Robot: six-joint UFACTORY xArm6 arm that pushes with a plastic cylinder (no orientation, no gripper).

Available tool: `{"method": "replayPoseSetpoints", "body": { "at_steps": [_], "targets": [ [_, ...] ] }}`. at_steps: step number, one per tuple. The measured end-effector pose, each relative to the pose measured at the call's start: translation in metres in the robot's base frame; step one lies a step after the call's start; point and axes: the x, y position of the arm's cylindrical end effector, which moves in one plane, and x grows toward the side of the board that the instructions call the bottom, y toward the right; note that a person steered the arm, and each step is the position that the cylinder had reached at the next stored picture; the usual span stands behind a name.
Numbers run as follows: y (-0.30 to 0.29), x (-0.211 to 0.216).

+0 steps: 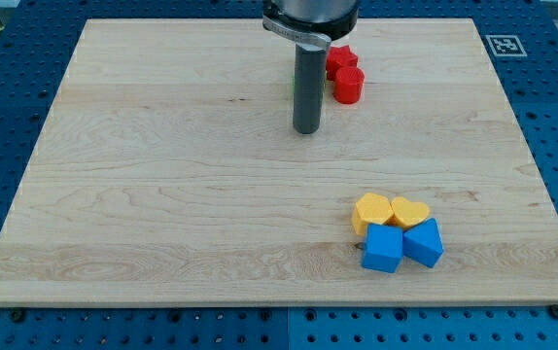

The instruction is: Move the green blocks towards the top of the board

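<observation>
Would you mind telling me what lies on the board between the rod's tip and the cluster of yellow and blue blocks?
Nothing: in the camera view, only bare wood lies between my tip and the nearest yellow block.

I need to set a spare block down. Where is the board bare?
The whole left half of the wooden board is bare. Crowded spots: two red blocks beside my tip at top centre, and the yellow and blue blocks at bottom right.
</observation>
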Motion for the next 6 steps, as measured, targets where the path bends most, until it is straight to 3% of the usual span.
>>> {"method": "replayPoseSetpoints", "body": {
  "at_steps": [3,6],
  "targets": [
    [0.011,-0.012],
    [-0.029,-0.097]
  ]
}}
